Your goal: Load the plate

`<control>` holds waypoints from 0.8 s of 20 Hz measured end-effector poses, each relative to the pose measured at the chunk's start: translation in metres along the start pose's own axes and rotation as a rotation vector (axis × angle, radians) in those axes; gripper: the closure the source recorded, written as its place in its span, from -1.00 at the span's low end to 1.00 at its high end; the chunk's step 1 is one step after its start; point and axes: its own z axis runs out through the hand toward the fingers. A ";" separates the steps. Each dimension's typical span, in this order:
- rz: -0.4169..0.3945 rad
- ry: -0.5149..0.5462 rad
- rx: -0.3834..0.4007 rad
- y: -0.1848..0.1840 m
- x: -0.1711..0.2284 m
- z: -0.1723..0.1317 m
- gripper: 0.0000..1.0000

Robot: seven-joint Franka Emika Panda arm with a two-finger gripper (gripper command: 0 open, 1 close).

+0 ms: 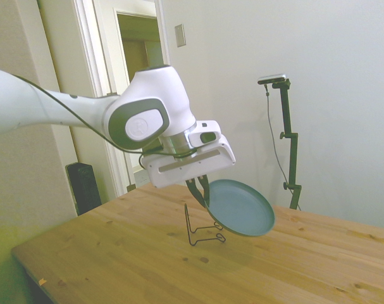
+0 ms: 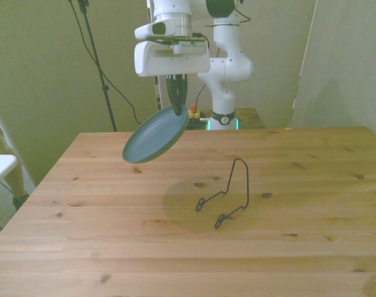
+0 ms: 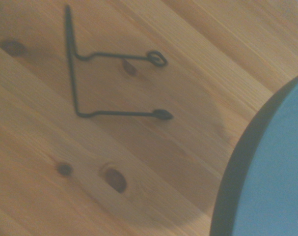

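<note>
In the wrist view only a curved slice of the plate [image 3: 271,177] shows, its rest cut off, blurred at the rim. My gripper [image 2: 176,105] pinches the plate's [image 2: 155,137] upper rim between closed dark fingers (pads hard to resolve). The plate [image 1: 241,207], round, shallow, matte teal, hangs tilted in air below my fingers, toward 7 o'clock in the front view. A thin black wire rack [image 2: 227,198] stands on the knotty wooden table [image 2: 299,247], toward 4 o'clock from the plate, apart from it.

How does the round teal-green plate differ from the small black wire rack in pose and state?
The round teal-green plate hangs tilted in the air, held at its rim by the gripper; the small black wire rack stands free on the wooden table. The plate is solid and wide; the rack is thin bent wire.
</note>
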 end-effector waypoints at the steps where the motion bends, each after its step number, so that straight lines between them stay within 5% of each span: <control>1: -0.006 -0.023 0.028 -0.002 0.002 -0.007 1.00; 8: -0.025 -0.231 0.193 -0.016 0.035 0.001 1.00; 16: -0.046 -0.285 0.230 -0.029 0.062 0.015 1.00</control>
